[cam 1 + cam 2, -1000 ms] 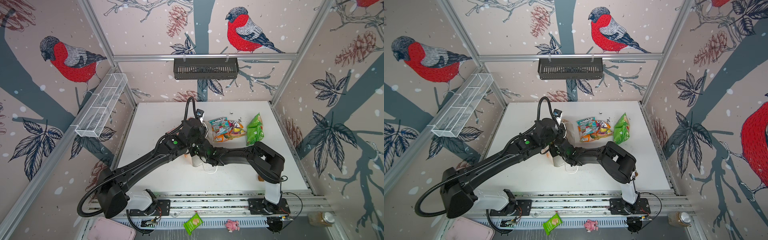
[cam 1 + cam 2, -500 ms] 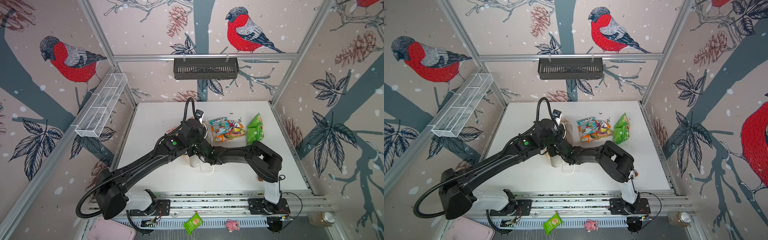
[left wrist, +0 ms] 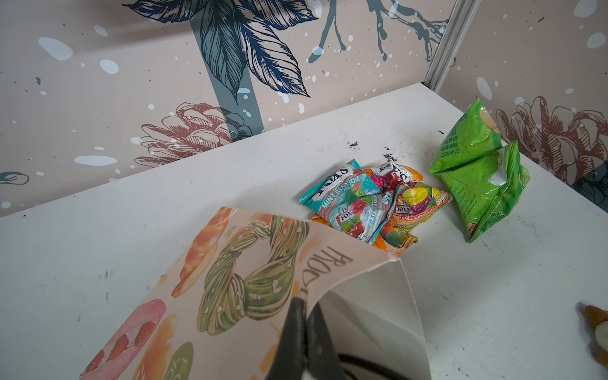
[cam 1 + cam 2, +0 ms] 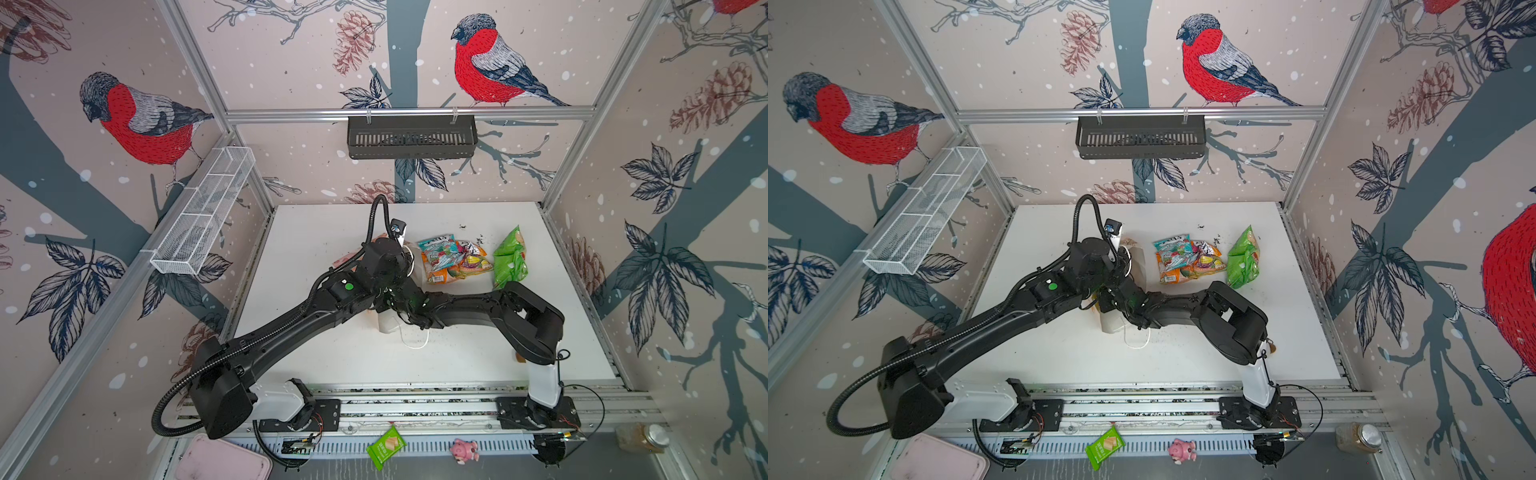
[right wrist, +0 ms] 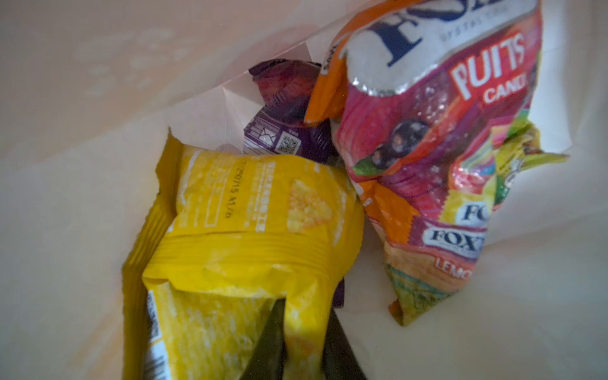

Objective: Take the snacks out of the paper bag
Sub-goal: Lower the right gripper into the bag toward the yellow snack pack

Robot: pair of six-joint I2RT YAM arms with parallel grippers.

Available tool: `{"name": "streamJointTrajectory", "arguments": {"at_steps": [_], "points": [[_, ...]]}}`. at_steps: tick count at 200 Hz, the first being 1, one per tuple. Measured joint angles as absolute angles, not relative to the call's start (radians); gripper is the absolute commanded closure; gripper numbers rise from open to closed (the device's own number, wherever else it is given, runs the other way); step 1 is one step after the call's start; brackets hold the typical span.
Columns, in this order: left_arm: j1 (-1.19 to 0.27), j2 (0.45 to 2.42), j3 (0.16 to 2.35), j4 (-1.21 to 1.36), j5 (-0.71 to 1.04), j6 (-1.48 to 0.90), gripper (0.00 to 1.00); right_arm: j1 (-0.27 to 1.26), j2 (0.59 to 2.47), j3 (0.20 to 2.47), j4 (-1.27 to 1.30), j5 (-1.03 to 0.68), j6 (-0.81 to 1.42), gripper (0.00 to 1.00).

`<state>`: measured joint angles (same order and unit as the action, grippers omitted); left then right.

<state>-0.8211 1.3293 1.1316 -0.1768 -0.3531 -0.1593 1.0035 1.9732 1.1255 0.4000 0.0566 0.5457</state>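
Progress, as I judge it, is past halfway but not finished. On the left, my left fingers point(image 3: 292, 329) are pressed together on the rim of the bag point(image 3: 230, 279), lifting that edge so the mouth gapes. In both top views the bag sits mid-table, mostly hidden under the two arms.

My right fingers point(image 5: 266, 345) are deep inside it, close on either side of one end of a yellow packet point(image 5: 250, 230). The foil is pinched between them, so I read that as a grip. Also in the bag lie a purple packet point(image 5: 286, 108) and an orange packet point(image 5: 427, 148). That makes three left to bring out, as far as I can see.

Right of the bag, out on the table point(image 4: 332, 232), lies a heap point(image 4: 453, 259) of teal and orange packets. Just beside it, further right, are two green packets point(image 3: 477, 174).

The table is white and scuffed, with dark crumbs point(image 3: 353, 144) on the far side of the heap. The walls carry bullfinch and pinecone paper. A wire basket point(image 4: 203, 216) hangs on the left wall and a black basket point(image 4: 411, 137) on the far one. Along the near rail, off the table, sit a pink tray point(image 4: 220, 461), a wafer packet point(image 4: 385, 446), a pink pig point(image 4: 465, 451) and, far right, a jar point(image 4: 642, 436).
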Motion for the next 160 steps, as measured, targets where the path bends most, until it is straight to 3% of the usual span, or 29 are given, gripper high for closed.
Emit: {"name": "streamJointTrajectory", "arguments": {"at_steps": [53,160], "points": [[-0.791,1.343,1.133,-0.162,-0.364,-0.169,1.00,1.001,1.955,1.121,0.395,0.073,0.544,0.97],[-0.772,1.353,1.134,-0.162,-0.373,-0.196,1.00,0.999,1.931,1.110,0.380,0.076,0.523,1.00]]}}
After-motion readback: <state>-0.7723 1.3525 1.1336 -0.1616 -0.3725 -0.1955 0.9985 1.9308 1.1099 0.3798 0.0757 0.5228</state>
